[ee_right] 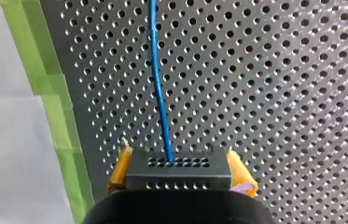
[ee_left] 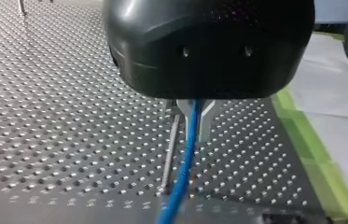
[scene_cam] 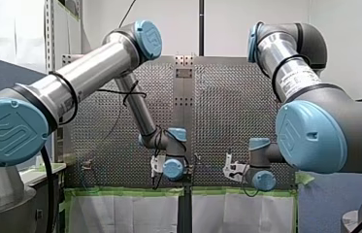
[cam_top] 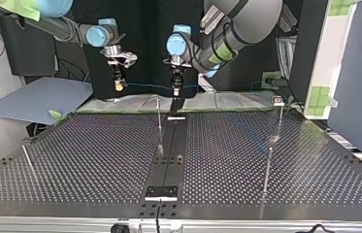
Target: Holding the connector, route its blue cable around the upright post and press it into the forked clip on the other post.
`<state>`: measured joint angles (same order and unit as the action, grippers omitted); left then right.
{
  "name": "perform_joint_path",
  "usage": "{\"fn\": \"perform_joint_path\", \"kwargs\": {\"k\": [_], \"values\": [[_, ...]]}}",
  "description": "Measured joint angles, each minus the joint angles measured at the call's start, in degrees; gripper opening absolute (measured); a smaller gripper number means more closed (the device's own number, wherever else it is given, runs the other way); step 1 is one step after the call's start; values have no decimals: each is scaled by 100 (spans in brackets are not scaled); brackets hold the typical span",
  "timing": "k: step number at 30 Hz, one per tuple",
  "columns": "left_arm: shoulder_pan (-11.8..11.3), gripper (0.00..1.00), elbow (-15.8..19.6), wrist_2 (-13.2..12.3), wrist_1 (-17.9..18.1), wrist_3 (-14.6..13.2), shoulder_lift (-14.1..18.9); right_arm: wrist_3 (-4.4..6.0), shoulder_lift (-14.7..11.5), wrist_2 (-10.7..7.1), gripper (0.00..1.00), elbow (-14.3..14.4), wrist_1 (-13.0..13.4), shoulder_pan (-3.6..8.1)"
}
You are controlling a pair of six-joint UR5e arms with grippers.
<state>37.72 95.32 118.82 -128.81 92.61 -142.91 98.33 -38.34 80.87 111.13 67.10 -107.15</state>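
Over the taped edge of the perforated metal worktop (cam_top: 96, 160), my right end effector (ee_right: 179, 163) is clamping the black block connector (ee_right: 178, 176) and my left end effector (ee_left: 194, 123) is pinching its thin blue cable (ee_left: 184, 163) beside the slim steel post (ee_left: 169, 149), risking a snag under tension.

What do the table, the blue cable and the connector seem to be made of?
The table: likely metal, a dull grey sheet with rows of punched holes that glint. The blue cable: probably a plastic jacket, smooth, slightly glossy, bending softly. The connector: seems matte black plastic, a block with small rows of holes.
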Motion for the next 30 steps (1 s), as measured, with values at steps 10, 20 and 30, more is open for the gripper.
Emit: {"fn": "perform_joint_path", "kwargs": {"k": [10,20,30], "values": [[8,0,-298,-80,-17,97,-295,-40,205,8,0,-153,-22,167],[-38,0,-508,-97,-78,107,-379,-70,285,7,0,-284,-46,261],[-88,0,-638,-115,-168,100,-388,-85,287,-6,0,-411,-48,309]]}}
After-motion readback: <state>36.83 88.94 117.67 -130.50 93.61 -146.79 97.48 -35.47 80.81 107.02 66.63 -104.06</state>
